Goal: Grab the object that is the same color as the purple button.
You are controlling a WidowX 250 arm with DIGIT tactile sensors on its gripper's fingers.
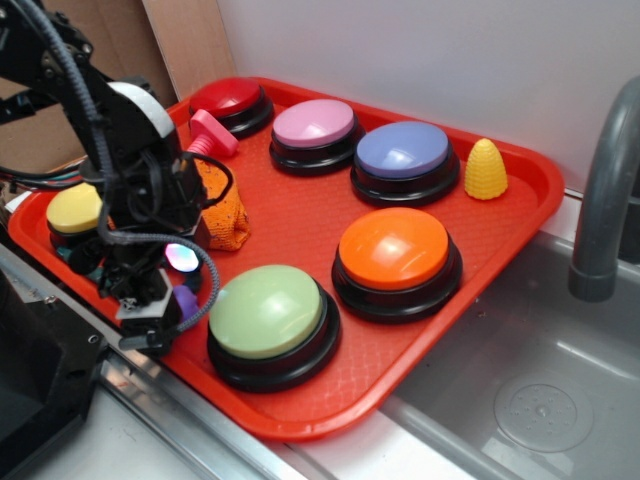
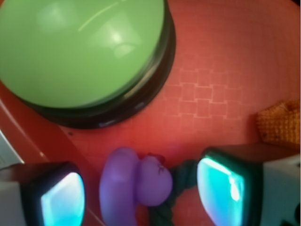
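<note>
**Gripper straddling the little purple toy, jaws apart**

From where I stand, the nearest thing is the gripper (image 2: 141, 188) itself, low over the front left part of the red tray (image 1: 300, 215), its jaws spread wide and holding nothing. The wrist view puts the purple toy (image 2: 134, 186) right between the two glowing fingers (image 2: 61, 200), closer to the one on the left of that picture, with more space on the other side. Its long axis seems to run roughly along the fingers, not across the gap, so a plain closing squeeze looks to me like the move that counts, perhaps after easing down a little. A dark green rope loop (image 2: 181, 188) lies against the toy on the wider side and may get pinched with it.

The exterior view shows only a sliver of purple under the arm; the rope is mostly hidden there. Just beyond sits the green button (image 1: 267, 312), near the toy but not touching. An orange mesh bag (image 1: 222, 212) lies behind the arm. Farther back, the exterior view alone shows the orange button (image 1: 395, 250) and the purple button (image 1: 403, 150) that sets the colour, well apart from the toy.
</note>
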